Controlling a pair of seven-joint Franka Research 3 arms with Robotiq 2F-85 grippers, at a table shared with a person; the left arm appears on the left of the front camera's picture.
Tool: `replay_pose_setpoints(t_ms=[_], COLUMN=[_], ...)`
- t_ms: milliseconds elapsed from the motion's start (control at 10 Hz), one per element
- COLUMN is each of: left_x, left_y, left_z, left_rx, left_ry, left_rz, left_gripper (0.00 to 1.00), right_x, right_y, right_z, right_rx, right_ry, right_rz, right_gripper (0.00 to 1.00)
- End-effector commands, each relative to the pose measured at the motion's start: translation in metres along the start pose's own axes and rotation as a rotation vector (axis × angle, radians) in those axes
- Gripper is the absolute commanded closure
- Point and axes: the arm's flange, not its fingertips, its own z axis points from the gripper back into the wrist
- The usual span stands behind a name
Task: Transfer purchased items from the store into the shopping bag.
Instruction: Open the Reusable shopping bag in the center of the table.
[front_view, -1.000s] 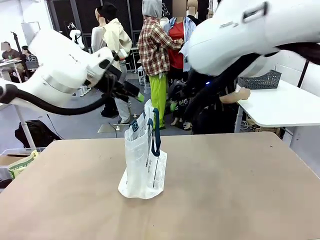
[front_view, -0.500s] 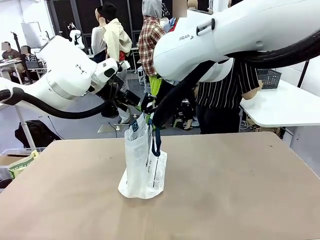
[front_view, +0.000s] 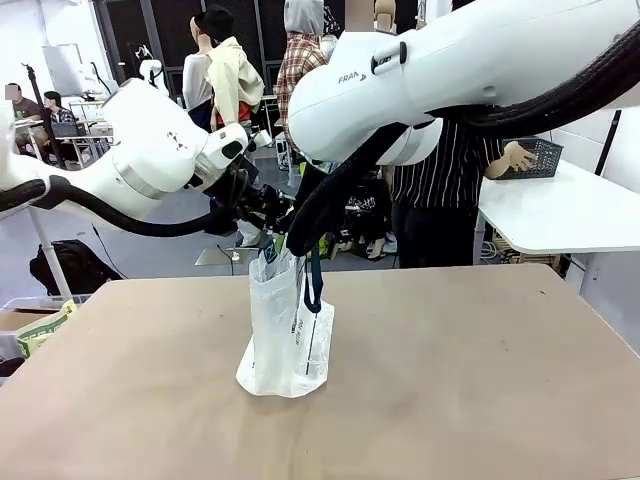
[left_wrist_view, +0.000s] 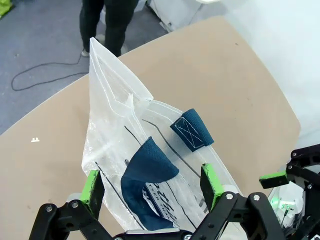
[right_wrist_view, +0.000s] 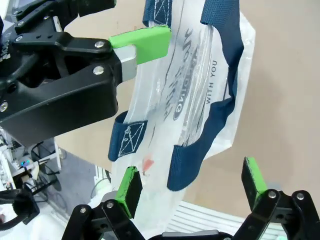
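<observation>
The translucent white shopping bag (front_view: 288, 325) stands upright mid-table, its navy handles (front_view: 312, 270) hanging over the top. My left gripper (front_view: 270, 222) hovers open just above the bag's mouth; in the left wrist view its green pads (left_wrist_view: 92, 187) straddle the bag (left_wrist_view: 125, 145). My right gripper (front_view: 296, 238) is open beside it at the bag's top, its pads (right_wrist_view: 129, 191) either side of a handle (right_wrist_view: 220, 115). The dark grey mesh basket (front_view: 533, 158) sits on a white side table at far right, a person's hand (front_view: 517, 155) on it. The purchased items are out of view.
The brown table (front_view: 470, 390) stretches bare around the bag. The white side table (front_view: 570, 215) stands beyond its far right corner. A person in a striped top (front_view: 450, 190) stands at the far edge. A bin with a yellow-green pack (front_view: 40, 330) sits low at left.
My right arm swung left and brought its gripper down to the bag's top. My left gripper closed in on the bag's mouth. The person's hand reached over to the basket.
</observation>
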Motion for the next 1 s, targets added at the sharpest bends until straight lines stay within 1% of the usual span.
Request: replay_pose_setpoints(t_ms=[0,100,200,300,400,500,700,800,900], left_x=[0.014,0.010,0.007,0.006,0.007,0.008,0.004,0.004,0.002], left_y=[0.007,0.004,0.001,0.001,0.003,0.003,-0.001,-0.001,0.002], left_z=[-0.004,-0.005,-0.008,-0.009,-0.010,-0.009,-0.009,-0.009,-0.007], left_rx=[0.005,-0.011,-0.013,-0.008,0.010,0.011,0.018,0.013,0.004], left_ry=[0.039,0.052,0.073,0.090,0.090,0.084,0.111,0.108,0.106], left_rz=[0.032,0.024,0.029,0.036,0.044,0.055,0.057,0.057,0.065], left_gripper=[0.00,0.00,0.00,0.00,0.17,0.37,0.76,0.96,1.00], right_x=[0.013,0.014,0.015,0.016,0.018,0.021,0.023,0.024,0.023], right_y=[0.002,0.001,0.000,0.000,-0.001,-0.002,0.001,0.003,0.002], right_z=[-0.006,-0.011,-0.013,-0.016,-0.016,-0.017,-0.021,-0.022,-0.021], right_rx=[-0.026,-0.038,-0.042,-0.059,-0.062,-0.066,-0.055,-0.064,-0.063], right_ry=[0.019,0.015,0.030,0.028,0.036,0.034,0.049,0.044,0.050], right_rz=[-0.021,-0.035,-0.030,-0.011,0.005,0.005,0.014,0.015,0.020], right_gripper=[0.00,0.00,0.05,0.21,0.41,0.60,0.99,1.00,1.00])
